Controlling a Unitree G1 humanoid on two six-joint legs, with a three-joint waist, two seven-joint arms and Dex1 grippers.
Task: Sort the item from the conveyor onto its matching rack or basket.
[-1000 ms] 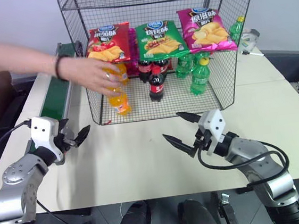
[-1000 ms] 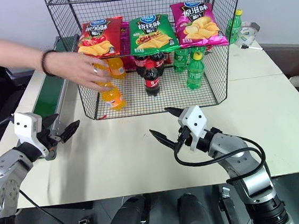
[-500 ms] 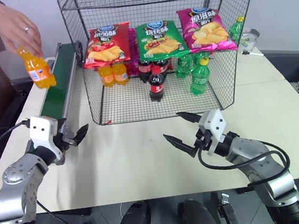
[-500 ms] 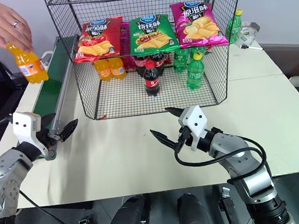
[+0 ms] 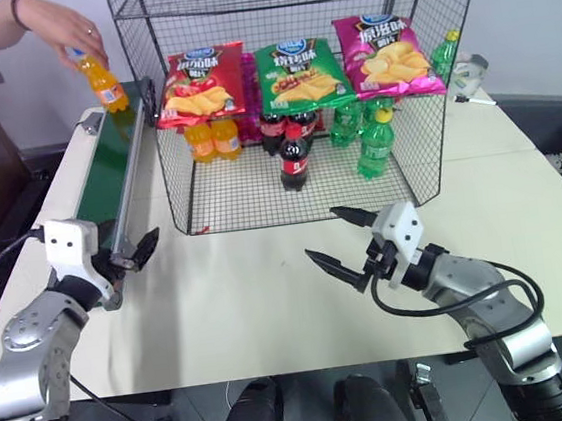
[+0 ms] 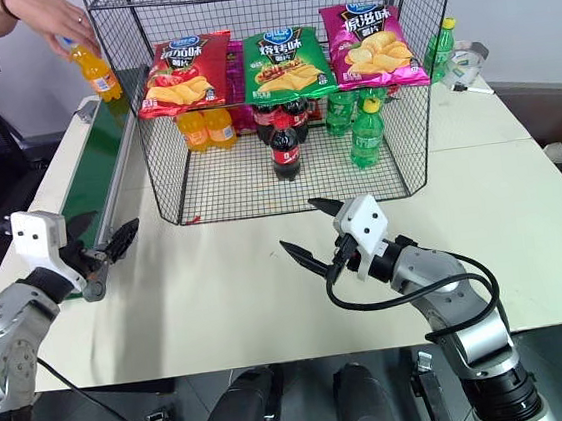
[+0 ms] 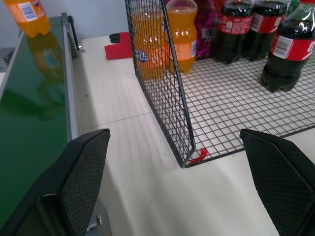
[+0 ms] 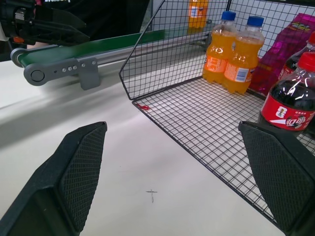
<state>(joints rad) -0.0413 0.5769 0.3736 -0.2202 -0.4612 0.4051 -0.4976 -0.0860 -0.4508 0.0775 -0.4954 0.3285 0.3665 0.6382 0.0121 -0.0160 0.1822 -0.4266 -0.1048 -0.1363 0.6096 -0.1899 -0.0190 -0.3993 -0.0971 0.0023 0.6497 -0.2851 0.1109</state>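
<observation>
Hovering over the white table (image 5: 271,302): left gripper (image 5: 133,254), jaws spread wide, nothing between them, at the near end of the conveyor (image 5: 106,174), just beside its grey rail. Right gripper (image 5: 350,241), jaws likewise spread and empty, near the middle of the table, in front of the rack (image 5: 299,98), apart from its open front edge.

Conveyor: dark-green belt running from near left to far left along the rack's left side.

Soda bottle (image 5: 104,80): orange, tilted, held by a person's hand (image 5: 66,27) above the far end of the conveyor, cap under the fingers; whether its base touches the belt cannot be told.

Rack, black wire mesh, on the far half of the table. Floor, left to right: two orange bottles (image 5: 211,139) far left, cola bottles (image 5: 292,144) with red caps in the middle, one standing nearer than the others, green bottles (image 5: 365,133) to the right. Shelf above, left to right: red crisp bag (image 5: 202,83), green crisp bag (image 5: 299,73), pink crisp bag (image 5: 385,56).

One more green bottle (image 5: 444,55) outside the rack, far right.
</observation>
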